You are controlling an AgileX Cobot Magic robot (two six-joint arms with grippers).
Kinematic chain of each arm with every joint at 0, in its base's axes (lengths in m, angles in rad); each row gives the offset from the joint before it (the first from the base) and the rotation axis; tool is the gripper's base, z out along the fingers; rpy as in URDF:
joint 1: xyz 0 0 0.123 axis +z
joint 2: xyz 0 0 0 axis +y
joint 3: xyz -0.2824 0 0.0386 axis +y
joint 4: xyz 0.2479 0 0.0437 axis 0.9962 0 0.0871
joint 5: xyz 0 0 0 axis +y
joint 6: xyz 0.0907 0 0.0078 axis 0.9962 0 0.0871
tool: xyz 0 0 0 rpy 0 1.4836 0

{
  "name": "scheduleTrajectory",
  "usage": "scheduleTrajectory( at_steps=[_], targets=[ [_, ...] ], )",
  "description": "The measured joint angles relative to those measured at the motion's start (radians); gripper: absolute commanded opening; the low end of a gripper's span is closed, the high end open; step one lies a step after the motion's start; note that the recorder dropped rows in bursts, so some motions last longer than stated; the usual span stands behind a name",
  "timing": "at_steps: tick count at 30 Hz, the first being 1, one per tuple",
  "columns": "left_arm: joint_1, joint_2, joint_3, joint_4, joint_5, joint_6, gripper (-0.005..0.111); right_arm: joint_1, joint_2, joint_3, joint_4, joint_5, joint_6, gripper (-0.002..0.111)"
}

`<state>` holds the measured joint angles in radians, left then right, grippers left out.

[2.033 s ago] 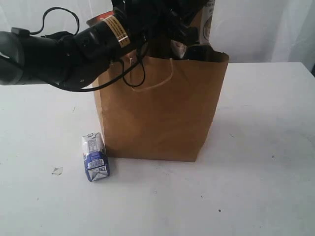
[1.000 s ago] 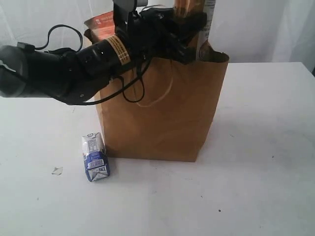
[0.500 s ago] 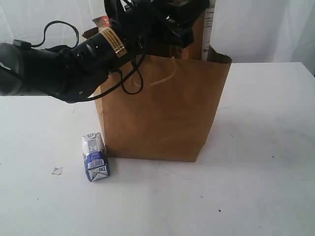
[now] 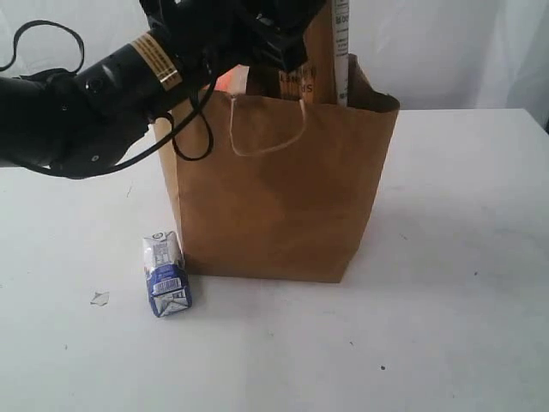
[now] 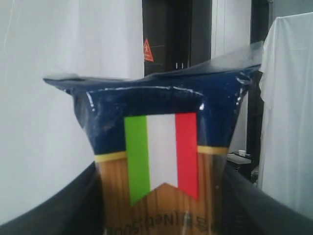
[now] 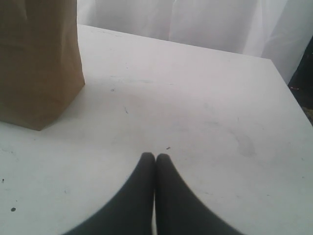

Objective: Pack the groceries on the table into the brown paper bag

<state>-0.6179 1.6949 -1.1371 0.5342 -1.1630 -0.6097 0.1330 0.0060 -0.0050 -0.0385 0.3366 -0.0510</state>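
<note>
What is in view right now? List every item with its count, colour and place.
table: one, white, under everything.
bag: one, brown paper, upright mid-table.
spaghetti packet: one, blue-topped, sticking out of the bag.
carton: one, blue-white, lying on the table beside the bag's base.
scrap: one, pale, on the table near the carton.
left claw: one, black, above the bag's mouth, flanking the packet.
right claw: one, black, shut, empty, over the table.
</note>
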Motion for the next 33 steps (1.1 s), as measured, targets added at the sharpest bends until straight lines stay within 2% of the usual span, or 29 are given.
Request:
scheduleTrajectory(
  at_steps=[12, 24, 33],
  targets=[
    [0.01, -0.011, 0.009, -0.019, 0.004, 0.002, 0.059, 0.0, 0.0, 0.0, 0.0, 0.0, 0.0, 0.0],
    [0.035, -0.114, 0.133, -0.045, 0.023, 0.076, 0.059, 0.0, 0.0, 0.0, 0.0, 0.0, 0.0, 0.0],
    [0.035, -0.134, 0.159, -0.089, 0.034, 0.086, 0.059, 0.0, 0.0, 0.0, 0.0, 0.0, 0.0, 0.0]
  ],
)
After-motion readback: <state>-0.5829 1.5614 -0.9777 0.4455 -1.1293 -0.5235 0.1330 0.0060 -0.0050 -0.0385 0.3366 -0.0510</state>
